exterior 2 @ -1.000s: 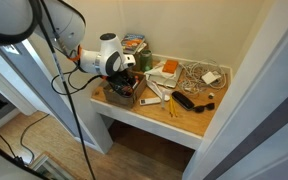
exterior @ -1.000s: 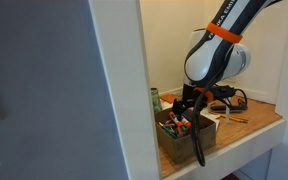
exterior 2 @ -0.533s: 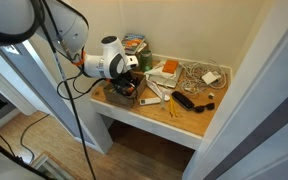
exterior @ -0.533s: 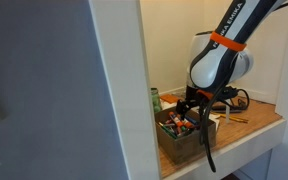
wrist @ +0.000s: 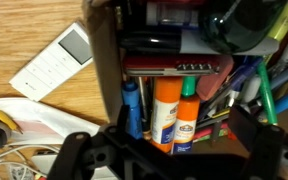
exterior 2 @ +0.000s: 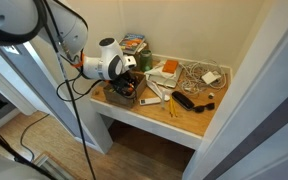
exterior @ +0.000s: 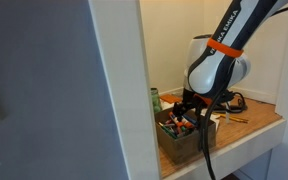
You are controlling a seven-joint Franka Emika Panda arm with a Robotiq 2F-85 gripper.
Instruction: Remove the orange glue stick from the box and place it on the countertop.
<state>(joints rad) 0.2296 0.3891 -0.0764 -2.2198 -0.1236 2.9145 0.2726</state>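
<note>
The dark-brown box (wrist: 149, 45) is full of markers and pens; it also shows in both exterior views (exterior: 182, 142) (exterior 2: 122, 97). In the wrist view the orange glue stick (wrist: 165, 108) stands in the box, orange with a white and blue label. It is next to a similar orange stick with a green cap (wrist: 186, 118). My gripper (wrist: 169, 152) is open, with its dark fingers on either side of these two sticks and just above the box. It hovers over the box in both exterior views (exterior: 191, 108) (exterior 2: 131, 80). The wooden countertop (exterior 2: 189, 120) lies around the box.
A white flat device (wrist: 54, 62) lies on the countertop beside the box. A green bottle (exterior: 154, 100) stands behind the box by the white wall. Cables (exterior 2: 194, 73), a black glasses case (exterior 2: 189, 100), pencils and a stack of books (exterior 2: 134, 43) crowd the counter. White walls close both sides.
The arm has shifted slightly sideways and settled a little lower over the box. The gripper stays open and nothing in the box has moved.
</note>
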